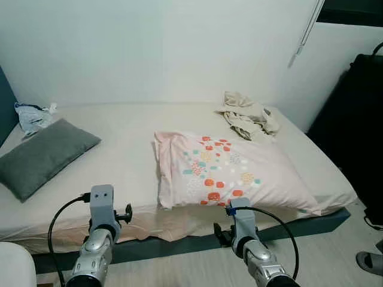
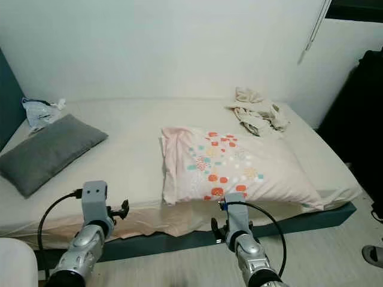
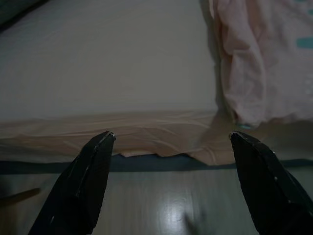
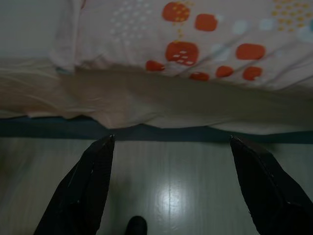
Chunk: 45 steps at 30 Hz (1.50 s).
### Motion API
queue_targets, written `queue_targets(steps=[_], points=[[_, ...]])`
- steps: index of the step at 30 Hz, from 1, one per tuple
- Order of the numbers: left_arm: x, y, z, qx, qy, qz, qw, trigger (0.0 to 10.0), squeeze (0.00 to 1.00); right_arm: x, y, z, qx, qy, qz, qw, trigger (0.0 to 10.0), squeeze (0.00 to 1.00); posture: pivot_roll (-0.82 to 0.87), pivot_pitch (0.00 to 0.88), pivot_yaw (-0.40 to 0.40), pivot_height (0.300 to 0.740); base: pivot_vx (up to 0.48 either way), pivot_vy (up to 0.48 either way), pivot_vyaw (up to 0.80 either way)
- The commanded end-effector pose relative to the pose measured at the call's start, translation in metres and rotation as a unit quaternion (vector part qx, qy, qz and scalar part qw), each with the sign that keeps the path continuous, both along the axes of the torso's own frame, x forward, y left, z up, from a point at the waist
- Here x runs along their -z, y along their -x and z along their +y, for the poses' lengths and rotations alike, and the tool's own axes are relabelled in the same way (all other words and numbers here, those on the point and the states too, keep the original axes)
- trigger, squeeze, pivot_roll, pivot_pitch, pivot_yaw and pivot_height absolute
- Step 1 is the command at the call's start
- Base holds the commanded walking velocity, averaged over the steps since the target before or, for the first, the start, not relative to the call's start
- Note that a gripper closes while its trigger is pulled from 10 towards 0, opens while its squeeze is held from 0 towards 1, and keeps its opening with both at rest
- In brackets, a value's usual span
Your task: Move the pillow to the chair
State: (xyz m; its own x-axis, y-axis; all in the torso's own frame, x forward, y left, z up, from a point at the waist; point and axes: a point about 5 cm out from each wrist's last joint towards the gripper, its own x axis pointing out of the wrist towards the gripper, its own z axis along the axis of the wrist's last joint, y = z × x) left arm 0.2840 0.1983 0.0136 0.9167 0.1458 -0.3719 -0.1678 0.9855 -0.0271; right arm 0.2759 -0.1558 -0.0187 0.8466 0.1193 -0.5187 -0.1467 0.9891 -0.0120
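Note:
A pale pink pillow (image 1: 227, 170) printed with orange and teal patches lies on the near right part of the bed (image 1: 128, 149), its front edge at the mattress edge. Both arms are raised in front of the bed, short of the mattress. My left gripper (image 3: 171, 147) is open, its fingertips (image 3: 100, 149) above the floor and facing the bed's side, left of the pillow (image 3: 264, 63). My right gripper (image 4: 171, 149) is open too, pointing at the bed's edge just below the pillow (image 4: 195, 34).
A grey cushion (image 1: 45, 155) lies at the bed's left, with a crumpled bag (image 1: 33, 116) behind it. A heap of beige cloth (image 1: 245, 116) sits at the back right. A dark object (image 1: 356, 131) stands right of the bed. A slipper (image 1: 371, 261) is on the floor.

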Motion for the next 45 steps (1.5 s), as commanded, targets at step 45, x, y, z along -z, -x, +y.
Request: queue_targets(steps=[45], points=[[-0.001, -0.009, -0.016, 0.05, -0.035, 0.016, 0.998, 10.0, 0.0, -0.02, -0.018, -0.009, 0.066, -0.054, -0.059, 0.995, 10.0, 0.0, 0.0, 0.0, -0.061, 0.74, 0.0, 0.0, 0.0]])
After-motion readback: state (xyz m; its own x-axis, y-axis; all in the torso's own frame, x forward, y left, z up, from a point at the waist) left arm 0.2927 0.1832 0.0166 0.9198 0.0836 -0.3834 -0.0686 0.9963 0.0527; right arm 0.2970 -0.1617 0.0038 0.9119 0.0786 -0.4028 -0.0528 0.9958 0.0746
